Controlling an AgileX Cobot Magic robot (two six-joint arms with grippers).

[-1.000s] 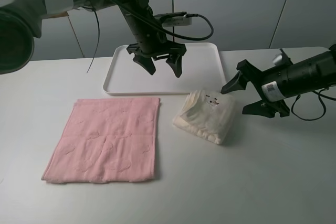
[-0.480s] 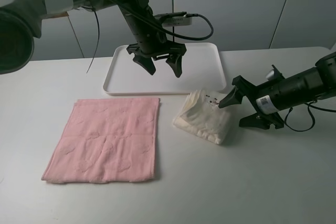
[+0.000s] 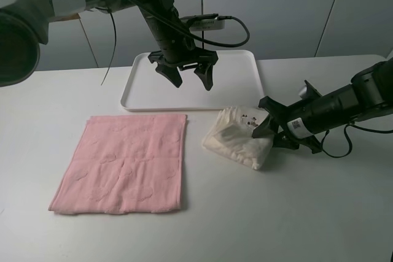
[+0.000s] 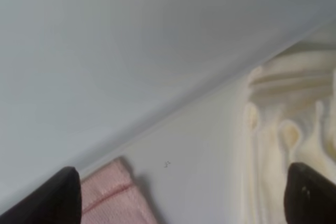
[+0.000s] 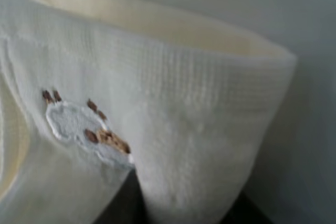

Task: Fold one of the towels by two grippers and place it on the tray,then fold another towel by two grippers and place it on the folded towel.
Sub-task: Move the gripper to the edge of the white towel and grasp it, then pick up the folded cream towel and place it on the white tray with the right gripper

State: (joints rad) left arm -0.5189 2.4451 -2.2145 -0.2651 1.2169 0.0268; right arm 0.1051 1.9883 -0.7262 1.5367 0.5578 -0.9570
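Note:
A folded cream towel (image 3: pixel 236 139) with a small embroidered patch lies on the table just in front of the white tray (image 3: pixel 233 75). A pink towel (image 3: pixel 123 161) lies spread flat to its left. My right gripper (image 3: pixel 265 119) is closing, with its fingers around the cream towel's right edge. In the right wrist view the cream towel (image 5: pixel 157 103) fills the frame, with two dark fingers at the bottom. My left gripper (image 3: pixel 193 83) hangs open and empty over the tray. Its wrist view shows the tray (image 4: pixel 131 51), the pink towel's corner (image 4: pixel 107 195) and the cream towel (image 4: pixel 289 129).
The tray holds nothing and stands at the back of the white table (image 3: pixel 295 213). A grey wall with panel seams rises behind the table. The left arm's cable (image 3: pixel 110 41) hangs down at the back left.
My right gripper has moved left and down across the table until it reached the cream towel's right edge. The left arm and both towels have not moved.

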